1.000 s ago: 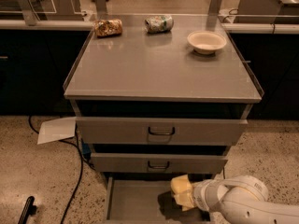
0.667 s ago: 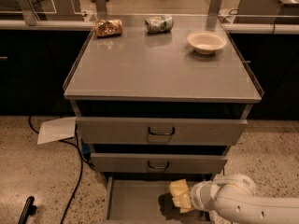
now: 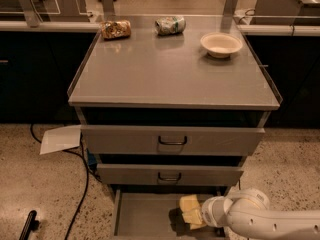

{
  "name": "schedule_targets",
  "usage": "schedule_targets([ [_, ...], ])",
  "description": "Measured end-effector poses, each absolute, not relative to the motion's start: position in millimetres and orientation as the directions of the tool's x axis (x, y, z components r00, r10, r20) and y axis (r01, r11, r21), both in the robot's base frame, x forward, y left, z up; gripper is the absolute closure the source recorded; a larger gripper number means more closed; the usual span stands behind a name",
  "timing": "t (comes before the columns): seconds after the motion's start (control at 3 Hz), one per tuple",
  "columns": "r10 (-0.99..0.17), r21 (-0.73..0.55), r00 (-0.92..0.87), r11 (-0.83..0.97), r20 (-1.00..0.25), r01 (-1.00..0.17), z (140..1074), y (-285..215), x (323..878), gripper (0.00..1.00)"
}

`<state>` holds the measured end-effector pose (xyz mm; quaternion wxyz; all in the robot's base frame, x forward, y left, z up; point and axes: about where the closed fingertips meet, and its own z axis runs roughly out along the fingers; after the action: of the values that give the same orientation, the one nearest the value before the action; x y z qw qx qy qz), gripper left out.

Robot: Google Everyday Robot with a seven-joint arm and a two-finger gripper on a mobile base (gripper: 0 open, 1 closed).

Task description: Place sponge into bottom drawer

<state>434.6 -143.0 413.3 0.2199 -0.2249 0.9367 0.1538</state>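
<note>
The bottom drawer (image 3: pixel 145 215) is pulled open at the foot of the grey cabinet, showing its flat grey floor. The pale yellow sponge (image 3: pixel 188 204) hangs over the right half of that floor and casts a dark shadow on it. My gripper (image 3: pixel 195 218) reaches in from the lower right on a white arm (image 3: pixel 250 216) and is shut on the sponge, holding it just above the drawer floor. The fingers are mostly hidden behind the sponge.
The top drawer (image 3: pixel 172 140) and middle drawer (image 3: pixel 170 175) stand slightly ajar above. On the cabinet top sit a white bowl (image 3: pixel 221 44), a crumpled packet (image 3: pixel 170 25) and a snack bag (image 3: pixel 116 29). A sheet of paper (image 3: pixel 61 139) and a black cable (image 3: pixel 82 184) lie on the floor at left.
My gripper with the sponge has moved slightly left and down, lower over the bottom drawer's floor. The drawers have not moved.
</note>
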Motion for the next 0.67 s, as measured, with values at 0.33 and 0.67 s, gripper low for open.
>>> schedule_targets([
  [0.33, -0.281, 0.269, -0.836, 0.857, -0.472, -0.440, 364.7, -137.8, 446.2, 1.00],
  [0.67, -0.219, 0.311, -0.856, 0.866, -0.468, -0.391, 321.4, -140.3, 464.8, 1.00],
])
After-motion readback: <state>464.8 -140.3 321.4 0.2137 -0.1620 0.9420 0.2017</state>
